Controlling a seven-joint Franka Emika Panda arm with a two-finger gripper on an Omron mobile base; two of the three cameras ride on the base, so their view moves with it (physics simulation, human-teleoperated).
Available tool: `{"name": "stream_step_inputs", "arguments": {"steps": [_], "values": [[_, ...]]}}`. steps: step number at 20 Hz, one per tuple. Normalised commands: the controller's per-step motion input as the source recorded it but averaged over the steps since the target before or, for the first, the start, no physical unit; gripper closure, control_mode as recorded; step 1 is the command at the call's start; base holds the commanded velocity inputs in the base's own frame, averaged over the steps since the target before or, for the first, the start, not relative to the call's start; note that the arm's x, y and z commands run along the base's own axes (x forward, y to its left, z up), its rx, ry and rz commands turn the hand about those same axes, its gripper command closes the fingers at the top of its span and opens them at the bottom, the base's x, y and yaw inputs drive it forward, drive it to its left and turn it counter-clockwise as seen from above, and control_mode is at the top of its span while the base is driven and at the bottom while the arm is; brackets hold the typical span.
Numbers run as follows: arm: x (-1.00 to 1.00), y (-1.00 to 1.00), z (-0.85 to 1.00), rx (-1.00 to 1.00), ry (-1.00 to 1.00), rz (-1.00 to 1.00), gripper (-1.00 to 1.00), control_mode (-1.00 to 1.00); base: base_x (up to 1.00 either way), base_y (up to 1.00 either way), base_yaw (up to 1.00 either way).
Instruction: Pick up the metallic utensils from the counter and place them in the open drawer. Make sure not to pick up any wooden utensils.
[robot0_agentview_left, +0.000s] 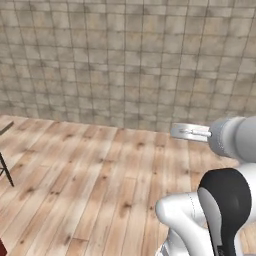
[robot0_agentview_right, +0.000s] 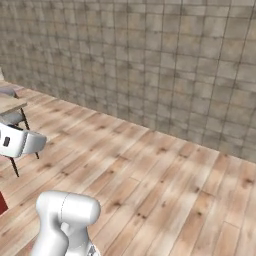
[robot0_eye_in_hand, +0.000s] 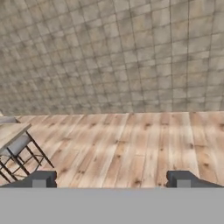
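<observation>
Two-finger dark-tipped gripper (robot0_eye_in_hand: 111, 178) is standing wide open, empty, facing tiled wall (robot0_eye_in_hand: 113, 52) at 12 o'clock; nothing stowed yet, judging.

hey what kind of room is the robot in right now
Probably an indoor dining or kitchen-type room, though nothing plainly kitchen-like is in sight. It has a wood-plank floor, a wall of beige-grey tiles, and a light wooden table with a dark-legged stool at one edge.
</observation>
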Motion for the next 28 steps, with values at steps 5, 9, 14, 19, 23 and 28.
{"name": "stream_step_inputs", "arguments": {"steps": [5,9,14,19,23,28], "values": [[0.0,0.0,0.0,0.0,0.0,0.0,-1.0,1.0,1.0,-0.86,0.46],[0.0,0.0,0.0,0.0,0.0,0.0,-1.0,1.0,1.0,-0.85,0.46],[0.0,0.0,0.0,0.0,0.0,0.0,-1.0,1.0,1.0,-0.83,0.47],[0.0,0.0,0.0,0.0,0.0,0.0,-1.0,1.0,1.0,-0.79,0.48],[0.0,0.0,0.0,0.0,0.0,0.0,-1.0,1.0,1.0,-0.71,0.51],[0.0,0.0,0.0,0.0,0.0,0.0,-1.0,1.0,1.0,-0.67,0.53]]}}
